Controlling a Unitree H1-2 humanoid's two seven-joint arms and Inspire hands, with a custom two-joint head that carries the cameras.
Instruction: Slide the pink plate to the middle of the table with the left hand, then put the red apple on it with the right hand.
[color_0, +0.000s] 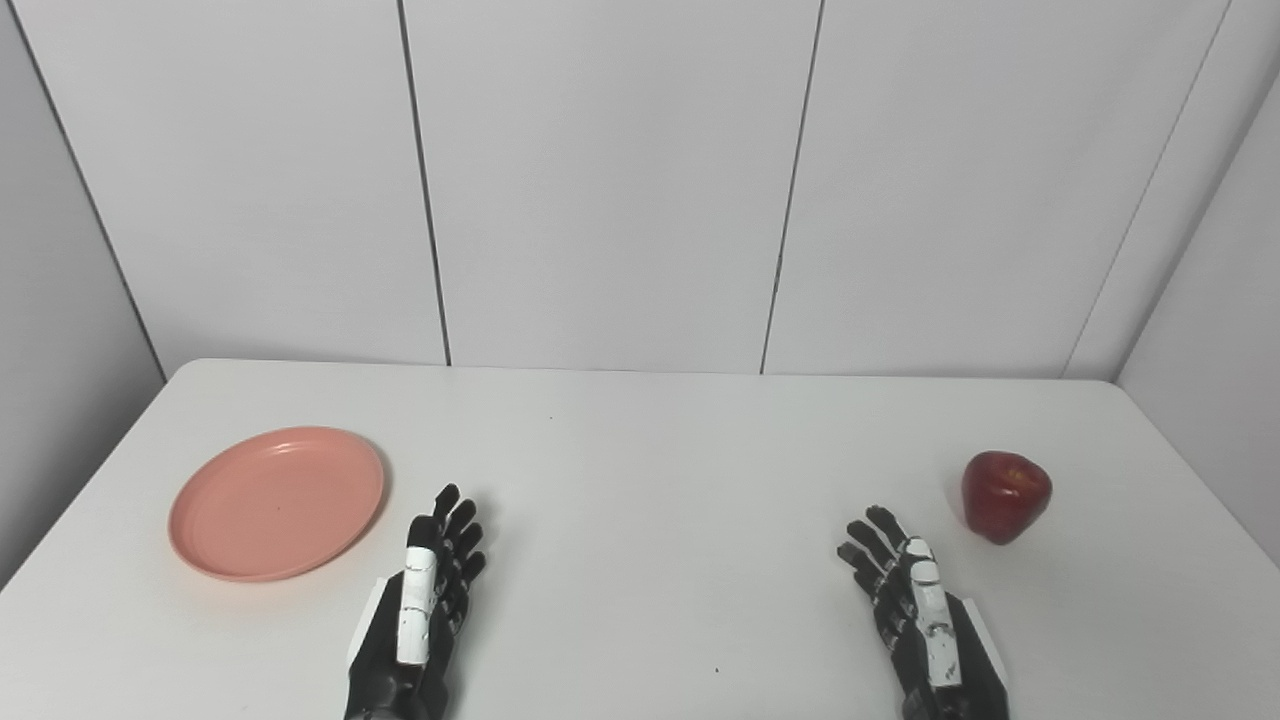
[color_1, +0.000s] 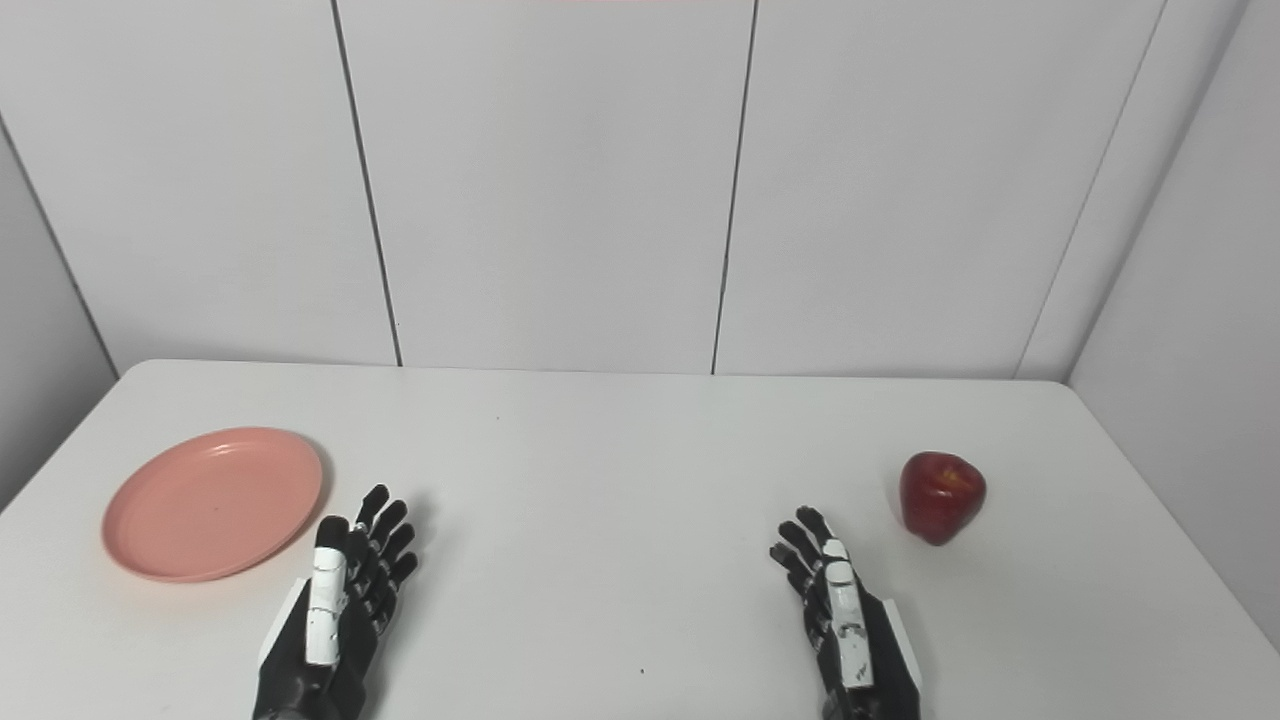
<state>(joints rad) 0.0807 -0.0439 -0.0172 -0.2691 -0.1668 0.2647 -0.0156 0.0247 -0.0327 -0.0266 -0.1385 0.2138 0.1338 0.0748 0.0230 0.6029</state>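
Wrists cut off, left hand (color_0: 425, 600) and right hand (color_0: 915, 610) seemingly empty, fingers apart

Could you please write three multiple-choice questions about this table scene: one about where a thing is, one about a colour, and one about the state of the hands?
1. Where does the plate lie on the table?
A. on the left side, beyond the left hand
B. in the middle
C. on the right side, next to the apple

2. What colour is the apple?
A. green
B. red
C. yellow

3. What are the two hands doing?
A. both are open and hold nothing
B. the left hand grips the plate
C. the right hand holds the apple

Answers:
1. A, as the plate sits near the left edge, with bare table between the hands.
2. B, as its skin is dark red.
3. A, as both hands lie low over the table with fingers apart, clear of plate and apple.
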